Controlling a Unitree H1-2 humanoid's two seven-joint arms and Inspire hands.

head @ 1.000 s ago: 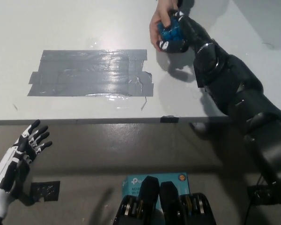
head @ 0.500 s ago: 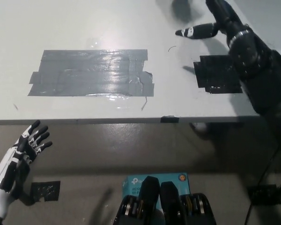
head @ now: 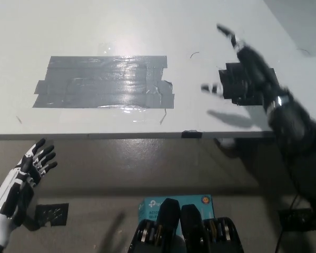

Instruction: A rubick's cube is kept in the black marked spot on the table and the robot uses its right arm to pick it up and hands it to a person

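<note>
The right hand [head: 247, 66] hangs above the black marked spot [head: 242, 87] on the white table [head: 121, 21], with its fingers spread wide and nothing held in it. The cube is not visible anywhere in the head view. Well to the left of the black spot lies a large grey tape patch [head: 105, 81]. The left hand [head: 23, 171] rests below the table edge, far from the black spot, fingers apart and holding nothing.

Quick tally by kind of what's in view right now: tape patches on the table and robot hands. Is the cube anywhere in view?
Grey tape patch: 1
Black marked spot: 1
Robot hands: 2, the white left hand open below the table edge and the black right hand open over the black spot
Rubik's cube: 0, not in view
Total: 4
</note>
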